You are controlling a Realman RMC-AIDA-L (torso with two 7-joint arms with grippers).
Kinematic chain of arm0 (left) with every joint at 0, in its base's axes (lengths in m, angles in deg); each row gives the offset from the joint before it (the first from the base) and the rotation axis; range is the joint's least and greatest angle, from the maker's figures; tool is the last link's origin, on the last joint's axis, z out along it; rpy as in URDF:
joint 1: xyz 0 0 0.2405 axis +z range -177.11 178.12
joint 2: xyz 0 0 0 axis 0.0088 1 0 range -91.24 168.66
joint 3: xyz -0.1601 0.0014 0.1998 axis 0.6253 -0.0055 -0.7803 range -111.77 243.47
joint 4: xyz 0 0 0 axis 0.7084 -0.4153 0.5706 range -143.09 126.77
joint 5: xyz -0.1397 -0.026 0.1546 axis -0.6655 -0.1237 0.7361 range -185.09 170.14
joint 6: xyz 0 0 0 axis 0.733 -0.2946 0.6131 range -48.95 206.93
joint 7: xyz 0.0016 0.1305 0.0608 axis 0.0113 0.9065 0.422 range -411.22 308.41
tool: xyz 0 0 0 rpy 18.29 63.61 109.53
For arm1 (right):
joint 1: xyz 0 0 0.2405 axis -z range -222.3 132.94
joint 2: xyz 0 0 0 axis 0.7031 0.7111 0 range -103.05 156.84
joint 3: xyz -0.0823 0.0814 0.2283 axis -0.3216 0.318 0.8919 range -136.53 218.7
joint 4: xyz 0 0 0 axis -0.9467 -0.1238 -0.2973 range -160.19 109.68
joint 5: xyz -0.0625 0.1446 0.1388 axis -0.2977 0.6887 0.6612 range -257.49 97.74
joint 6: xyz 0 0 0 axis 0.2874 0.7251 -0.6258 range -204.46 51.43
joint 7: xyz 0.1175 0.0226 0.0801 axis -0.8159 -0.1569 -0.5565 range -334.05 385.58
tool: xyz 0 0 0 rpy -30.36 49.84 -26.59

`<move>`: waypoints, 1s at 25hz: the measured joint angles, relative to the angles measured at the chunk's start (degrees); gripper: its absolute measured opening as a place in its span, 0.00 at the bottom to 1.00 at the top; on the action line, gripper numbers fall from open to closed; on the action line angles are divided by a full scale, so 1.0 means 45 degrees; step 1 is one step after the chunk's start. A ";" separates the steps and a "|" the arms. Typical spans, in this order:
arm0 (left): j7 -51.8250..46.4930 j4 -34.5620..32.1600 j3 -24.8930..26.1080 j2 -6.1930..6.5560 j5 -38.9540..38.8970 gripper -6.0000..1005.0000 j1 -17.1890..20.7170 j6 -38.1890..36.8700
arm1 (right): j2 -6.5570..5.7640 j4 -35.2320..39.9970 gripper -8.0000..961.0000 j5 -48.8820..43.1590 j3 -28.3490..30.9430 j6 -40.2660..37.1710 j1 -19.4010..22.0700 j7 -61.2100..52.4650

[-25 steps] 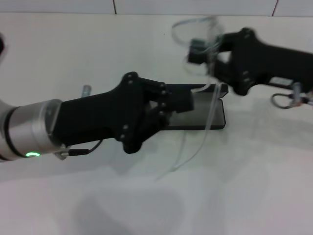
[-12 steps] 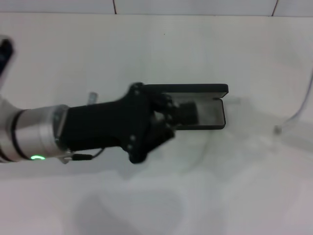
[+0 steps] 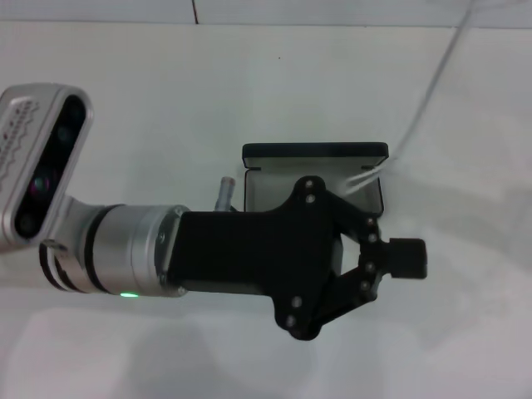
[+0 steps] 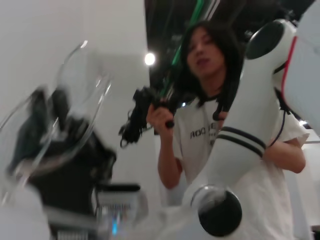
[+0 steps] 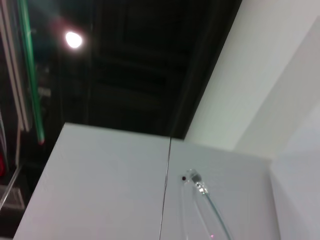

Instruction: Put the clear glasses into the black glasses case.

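Left gripper (image 3: pixel 397 249) now past black glasses case (image 3: pixel 316 154)

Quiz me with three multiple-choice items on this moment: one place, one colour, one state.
1. Where is the left gripper?
A. behind the lid
B. at the case's near side
C. out of the head view
2. The case lining is:
A. grey
B. red
C. blue
3. The case is:
A. shut
B. upside down
C. open, lid upright

B: the left gripper sits off the near right corner of the case.
A: the lining shows grey.
C: the lid stands up, and an arm of the glasses reaches to the case's right end. The right gripper shows only in the left wrist view, by the glasses.
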 joint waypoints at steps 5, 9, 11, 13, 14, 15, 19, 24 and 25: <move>0.0953 0.0013 -0.1259 -0.0012 -0.1812 0.04 0.0222 0.0163 | 0.0005 -0.0058 0.13 0.0128 -0.0990 0.0696 -0.0187 0.0376; 0.1298 -0.0007 -0.2005 -0.0017 -0.2930 0.04 0.0305 0.0162 | 0.0005 -0.0067 0.13 0.0136 -0.1374 0.0976 -0.0187 0.0460; 0.1356 -0.0066 -0.2368 -0.0020 -0.3602 0.04 0.0390 0.0158 | 0.0004 -0.0079 0.13 0.0137 -0.1657 0.1218 -0.0139 0.0556; 0.1341 -0.0080 -0.2582 -0.0020 -0.4090 0.04 0.0415 0.0147 | 0.0004 -0.0079 0.13 0.0143 -0.2018 0.1514 -0.0084 0.0719; 0.1323 -0.0088 -0.2708 -0.0020 -0.4377 0.04 0.0429 0.0143 | 0.0005 -0.0080 0.12 0.0143 -0.2186 0.1645 -0.0057 0.0808; 0.1310 -0.0094 -0.2873 -0.0020 -0.4674 0.04 0.0456 0.0142 | 0.0004 -0.0080 0.12 0.0141 -0.2323 0.1725 -0.0043 0.0866; 0.1363 -0.0102 -0.3291 -0.0010 -0.5661 0.04 0.0562 0.0160 | 0.0004 -0.0068 0.12 0.0062 -0.2948 0.2200 0.0043 0.1095; 0.1335 0.0019 -0.3322 0.0016 -0.6294 0.04 0.0658 0.0585 | 0.0003 -0.0022 0.13 0.0010 -0.3182 0.2486 0.0122 0.1134; 0.1328 0.0038 -0.3334 0.0017 -0.6478 0.04 0.0709 0.0672 | 0.0004 -0.0023 0.13 0.0005 -0.3239 0.2570 0.0122 0.1140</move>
